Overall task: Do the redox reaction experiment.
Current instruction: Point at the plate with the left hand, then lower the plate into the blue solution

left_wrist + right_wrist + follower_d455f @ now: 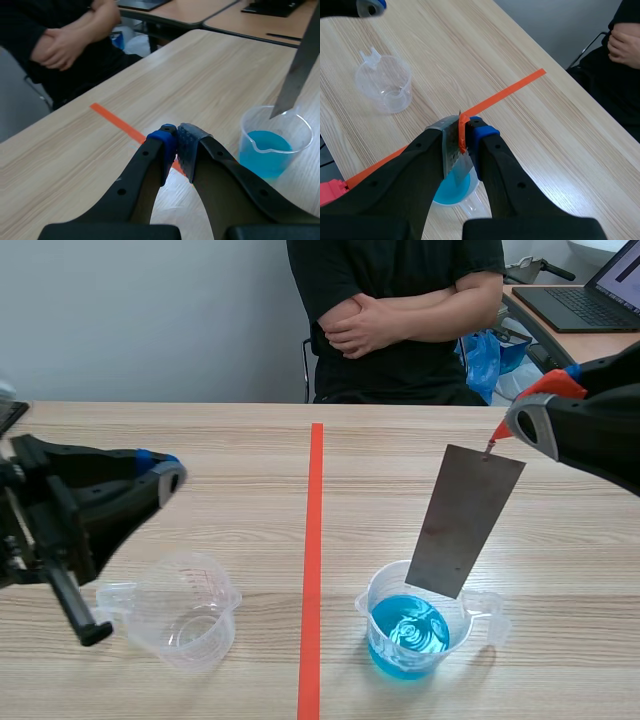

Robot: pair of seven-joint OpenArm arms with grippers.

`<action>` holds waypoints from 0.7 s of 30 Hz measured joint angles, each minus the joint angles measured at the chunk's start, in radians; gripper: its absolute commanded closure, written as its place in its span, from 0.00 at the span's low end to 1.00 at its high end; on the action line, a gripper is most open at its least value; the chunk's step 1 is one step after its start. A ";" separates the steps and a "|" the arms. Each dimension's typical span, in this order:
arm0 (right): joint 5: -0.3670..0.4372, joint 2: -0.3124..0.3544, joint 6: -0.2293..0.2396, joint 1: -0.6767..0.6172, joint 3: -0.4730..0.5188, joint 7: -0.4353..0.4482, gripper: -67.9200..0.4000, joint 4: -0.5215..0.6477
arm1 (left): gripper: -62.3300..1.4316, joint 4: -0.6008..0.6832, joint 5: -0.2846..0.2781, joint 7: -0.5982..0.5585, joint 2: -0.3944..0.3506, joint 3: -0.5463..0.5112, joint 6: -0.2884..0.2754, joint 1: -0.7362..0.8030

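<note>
The pale wooden table (420, 470) runs away toward a person (400, 300) in a black top who sits at the far side with arms folded; a tape line (314, 540) splits the tabletop down the middle, and an open laptop (600, 290) sits on a desk in the far right corner. The left arm comes in from the left and hangs raised above the near left part of the table, its left gripper (168, 472) pointing toward the middle with the two pads pressed together on nothing. The right arm comes in high from the right, and the right gripper (515, 425) is clamped on a red clip that holds a grey metal plate (465, 520) by its top edge. The plate hangs tilted, upper end to the right, with its lower edge at the mouth of the right beaker (385, 592), just above the liquid as far as I can see. That clear plastic beaker stands near, right of the tape, and holds blue liquid (408, 630) to well over half its height. Left of the tape, just below the left gripper, stands the left beaker (185, 612), clear, with a handle, and looking empty. Any scale marks on the beakers are too faint to read.
</note>
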 measured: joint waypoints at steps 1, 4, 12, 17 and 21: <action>0.000 0.000 0.000 0.000 0.000 0.000 0.97 0.000 | 0.91 0.016 -0.011 0.001 0.000 -0.033 0.000 0.024; 0.000 0.000 0.000 0.000 0.000 0.000 0.97 0.000 | 0.91 0.059 -0.034 -0.001 0.000 -0.130 0.000 0.093; 0.000 0.000 0.000 0.000 0.000 0.000 0.97 0.000 | 0.91 0.092 -0.137 0.002 0.033 -0.386 0.000 0.214; 0.000 0.000 0.000 0.000 0.000 0.000 0.97 0.000 | 0.91 0.093 -0.189 0.010 0.081 -0.497 0.000 0.273; 0.000 0.000 0.000 0.000 0.000 0.000 0.97 0.000 | 0.91 0.093 -0.211 0.017 0.089 -0.527 0.000 0.277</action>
